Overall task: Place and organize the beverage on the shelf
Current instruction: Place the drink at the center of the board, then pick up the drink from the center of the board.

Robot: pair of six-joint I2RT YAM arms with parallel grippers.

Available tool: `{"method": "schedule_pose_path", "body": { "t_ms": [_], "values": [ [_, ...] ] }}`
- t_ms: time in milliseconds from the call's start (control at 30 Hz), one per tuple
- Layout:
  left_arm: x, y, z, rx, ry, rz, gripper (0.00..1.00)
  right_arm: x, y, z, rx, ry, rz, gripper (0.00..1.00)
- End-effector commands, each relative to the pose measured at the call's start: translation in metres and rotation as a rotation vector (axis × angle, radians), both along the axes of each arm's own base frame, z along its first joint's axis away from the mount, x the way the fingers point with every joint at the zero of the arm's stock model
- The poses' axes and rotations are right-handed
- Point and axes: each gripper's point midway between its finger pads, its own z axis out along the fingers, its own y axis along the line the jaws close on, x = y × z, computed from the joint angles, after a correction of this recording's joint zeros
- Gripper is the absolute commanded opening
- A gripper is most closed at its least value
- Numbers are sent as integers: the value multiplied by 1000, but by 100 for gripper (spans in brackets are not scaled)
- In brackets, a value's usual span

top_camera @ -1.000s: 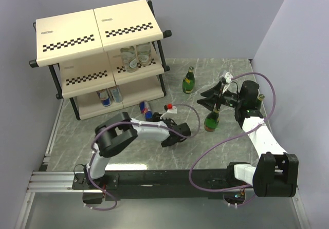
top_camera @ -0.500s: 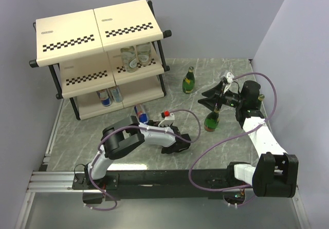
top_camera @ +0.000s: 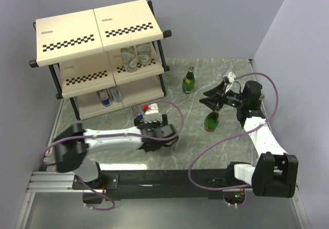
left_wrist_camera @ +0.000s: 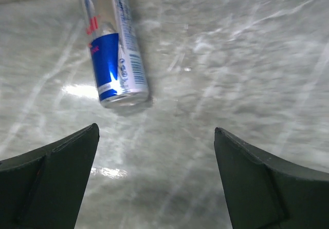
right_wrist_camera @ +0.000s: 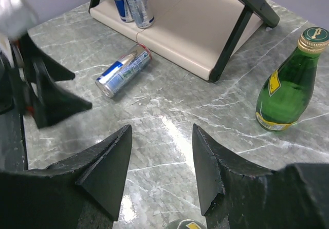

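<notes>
Shelf [top_camera: 97, 29] holds 2 clear bottles [top_camera: 136, 57], 2 cans [top_camera: 109, 96]. On counter [top_camera: 226, 70]: 1 toppled can [left_wrist_camera: 114, 54], 3 green bottles [top_camera: 189, 81]. Left claw [left_wrist_camera: 156, 129], right claw [right_wrist_camera: 161, 129] spread, empty.

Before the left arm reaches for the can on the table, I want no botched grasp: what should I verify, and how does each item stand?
1. Left gripper open: ok.
2. Can upright: not ok, it lies on its side.
3. Can between the jaws: not ok, it lies ahead, off to one side.
4. Free room on the shelf, bottom tier: ok.
5. Right gripper away from the can: ok.
</notes>
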Motion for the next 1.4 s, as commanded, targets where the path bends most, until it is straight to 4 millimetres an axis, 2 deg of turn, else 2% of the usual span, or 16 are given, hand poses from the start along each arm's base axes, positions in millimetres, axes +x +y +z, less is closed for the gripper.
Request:
{"method": "schedule_pose_path", "body": {
  "t_ms": [0, 33, 67, 133, 200, 233, 300, 333, 533, 867, 1000, 1067, 1167, 1200, 1300, 1367],
  "values": [
    [-1, -21, 11, -257, 77, -84, 99, -5, -1, 12, -3, -56, 16, 57],
    [3, -17, 24, -330, 75, -84, 100, -5, -2, 12, -3, -55, 15, 57],
    [-6, -13, 12, -355, 126, -106, 100, -6, -1, 12, -2, -53, 19, 57],
    [-1, -9, 26, -453, 107, -114, 100, -8, 0, 10, -3, -46, 36, 57],
    [-6, -1, 16, -489, 148, -131, 100, -8, 0, 8, -1, -40, 40, 57],
    [4, 2, 26, -538, 118, -135, 99, -8, 0, 8, 2, -34, 43, 57],
    [3, 7, 17, -574, 145, -160, 99, -8, 1, 2, 5, -21, 47, 58],
    [16, 15, 21, -596, 116, -142, 99, -10, 1, 1, 10, -16, 57, 58],
    [45, 34, -1, -548, 144, -77, 99, -11, 1, -8, -5, -1, 65, 58],
    [82, 41, -46, -405, 244, 56, 94, -12, 2, -10, -6, 6, 76, 58],
    [83, 43, -54, -358, 263, 65, 84, -14, 3, -15, 1, 14, 84, 58],
    [83, 45, -55, -336, 266, 60, 74, -13, 2, -15, -7, 16, 84, 58],
    [82, 44, -56, -315, 266, 29, 51, -16, 4, -19, -5, 22, 108, 57],
    [81, 42, -56, -318, 265, 11, 37, -17, 3, -19, -6, 28, 109, 58],
    [80, 34, -53, -308, 246, -59, 10, -21, 5, -20, -16, 34, 134, 58],
    [73, 26, -53, -289, 240, -129, 2, -24, 7, -17, -21, 28, 159, 58]
  ]
}}
